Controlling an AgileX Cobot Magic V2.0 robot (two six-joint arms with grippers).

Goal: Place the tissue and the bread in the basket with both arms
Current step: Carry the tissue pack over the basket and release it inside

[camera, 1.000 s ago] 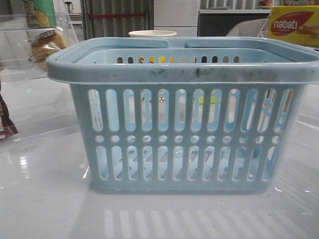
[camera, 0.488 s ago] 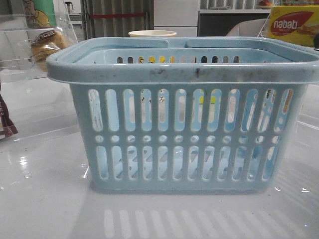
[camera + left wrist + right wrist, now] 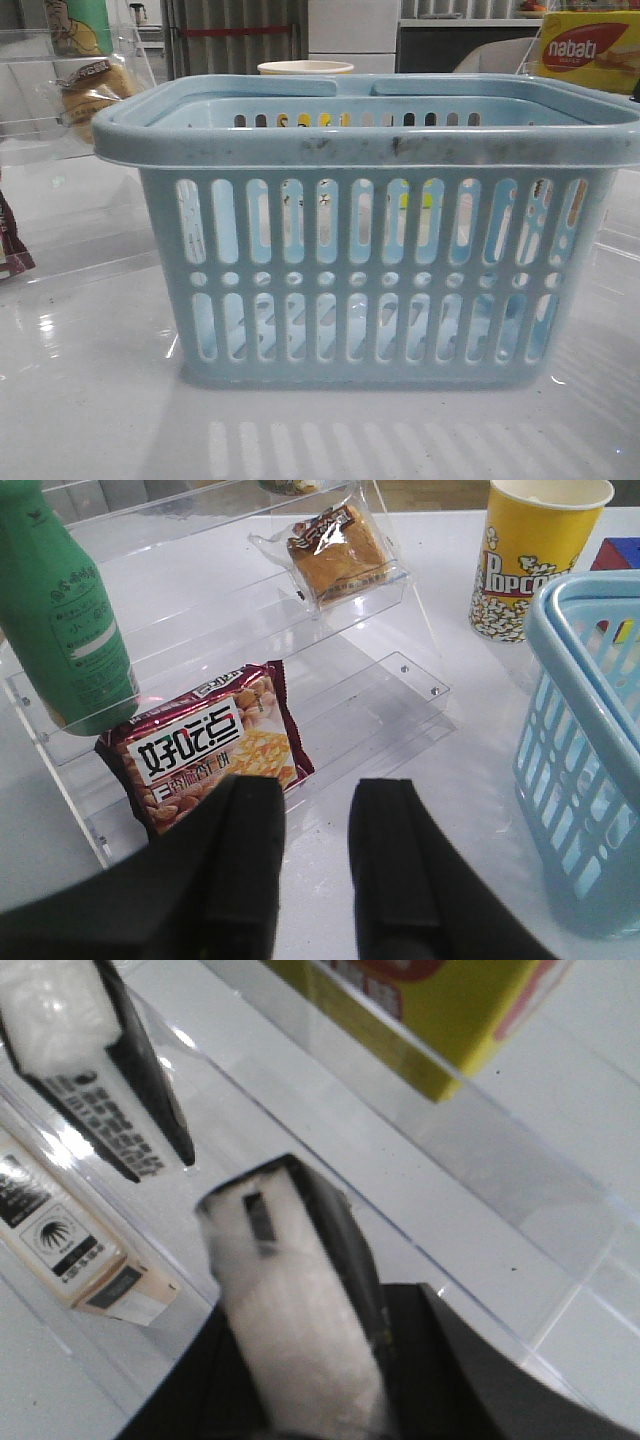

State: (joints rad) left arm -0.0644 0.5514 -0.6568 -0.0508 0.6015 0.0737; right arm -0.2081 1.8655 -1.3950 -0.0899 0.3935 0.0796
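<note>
The right gripper [image 3: 300,1400] pinches the tissue [image 3: 290,1310] near the clear shelf; carry it high over the basket [image 3: 370,140] rim before releasing. The left gripper [image 3: 315,855] is spread and empty, with the bread [image 3: 335,555] at 12 o'clock on the shelf.

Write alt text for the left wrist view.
The open left gripper hovers over the white table, empty, before a clear acrylic shelf holding bagged bread, a maroon snack packet and a green bottle. A popcorn cup stands beside the blue basket.

yellow box [image 3: 590,50]: "nabati" | paper cup [image 3: 535,555]: "POPCORN"
</note>
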